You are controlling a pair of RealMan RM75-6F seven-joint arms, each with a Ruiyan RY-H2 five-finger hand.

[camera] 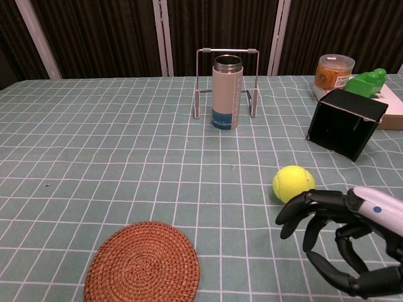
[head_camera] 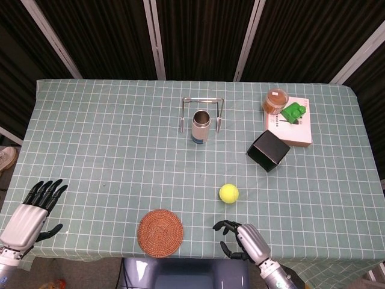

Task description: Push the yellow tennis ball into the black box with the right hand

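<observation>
The yellow tennis ball (head_camera: 228, 193) (camera: 293, 184) lies on the checked cloth, right of centre. The black box (head_camera: 269, 150) (camera: 346, 123) lies on its side behind and to the right of the ball, its opening facing the front left. My right hand (head_camera: 242, 239) (camera: 343, 238) hovers near the front edge, just in front of the ball and apart from it, fingers spread and curved, holding nothing. My left hand (head_camera: 31, 211) rests open at the front left corner, seen only in the head view.
A woven round coaster (head_camera: 160, 233) lies left of my right hand. A steel flask (head_camera: 201, 126) stands inside a wire rack (head_camera: 203, 112) at the back centre. An orange jar (head_camera: 275, 100) and a green block (head_camera: 293, 112) on a white box (head_camera: 290, 127) sit beyond the black box.
</observation>
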